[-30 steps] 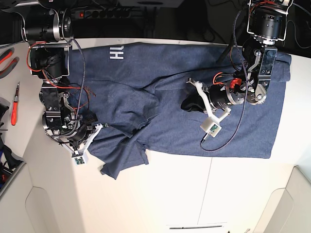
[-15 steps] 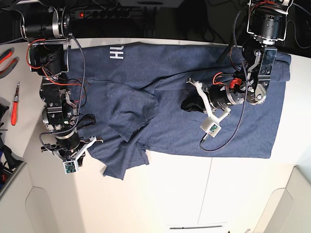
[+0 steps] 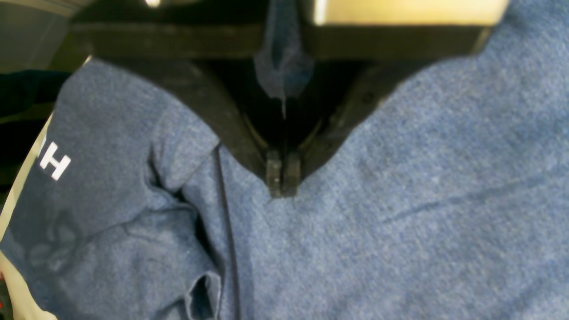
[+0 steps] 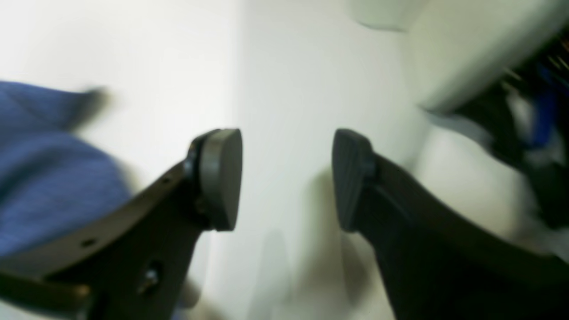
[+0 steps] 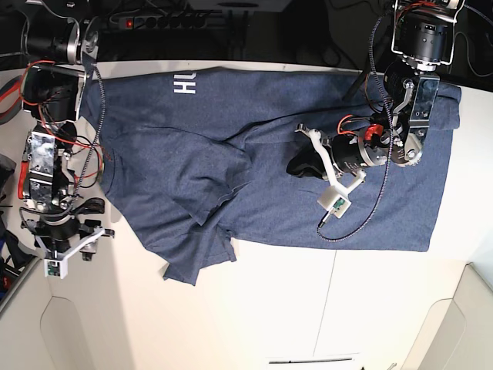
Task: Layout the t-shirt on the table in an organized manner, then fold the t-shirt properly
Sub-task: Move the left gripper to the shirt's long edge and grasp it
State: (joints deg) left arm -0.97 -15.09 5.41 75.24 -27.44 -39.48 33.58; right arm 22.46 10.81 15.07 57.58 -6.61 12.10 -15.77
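Note:
The navy t-shirt (image 5: 254,146) lies spread over the white table (image 5: 308,308), rumpled at its middle, with white lettering (image 5: 185,83) near the far edge. My left gripper (image 5: 296,166) hovers above the shirt's middle. The left wrist view shows this left gripper (image 3: 280,180) shut, the t-shirt (image 3: 400,200) cloth lying beneath its empty jaws. My right gripper (image 5: 92,220) hangs just off the shirt's left edge. Seen from the right wrist, the right gripper (image 4: 286,178) is open and empty over bare table (image 4: 289,66), the t-shirt (image 4: 44,178) to its left.
A power strip (image 5: 177,19) lies behind the table's far edge. Tools sit off the table's left side (image 5: 6,254). A thin seam (image 5: 335,308) runs across the near tabletop. The left arm's cable (image 5: 370,208) loops over the shirt.
My right arm has swung left off the shirt and its jaws have opened, letting go of the cloth. The shirt's left side lies about where it was. The left arm has not moved.

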